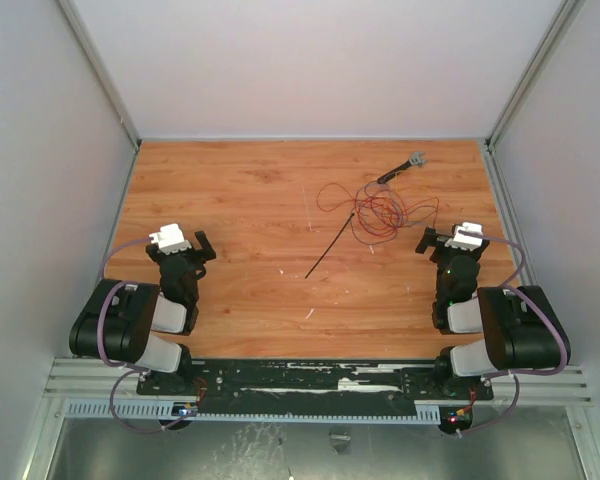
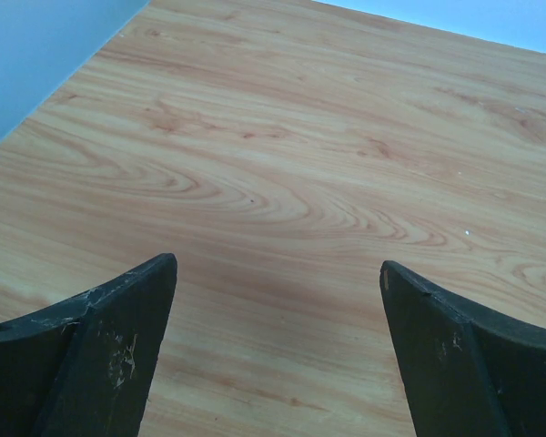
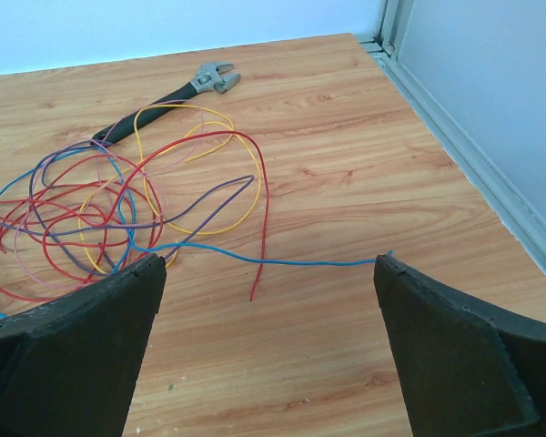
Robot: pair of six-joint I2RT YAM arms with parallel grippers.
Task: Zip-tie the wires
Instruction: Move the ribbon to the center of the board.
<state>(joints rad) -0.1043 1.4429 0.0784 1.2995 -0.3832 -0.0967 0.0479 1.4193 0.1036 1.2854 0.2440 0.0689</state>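
Wood-grain surface (image 1: 240, 200) lies bare under the left tool (image 2: 278, 273), spread wide and holding nothing. The right tool (image 3: 273, 262) is equally released, just short of the wires (image 1: 380, 212), a loose, unbundled tangle just right of centre. The zip tie (image 1: 330, 246) lies flat beside them, an adjustable wrench (image 3: 164, 98) beyond. Judging by this, nothing is done: gathering, looping and cinching remain. No readable writing.

Tangled wires (image 1: 382, 212) on wooden table (image 1: 230, 190), zip tie (image 1: 331, 245) at their left edge, black-handled tool (image 1: 400, 170) behind

No readable text, label, brand, number or sign on any surface in the three views.
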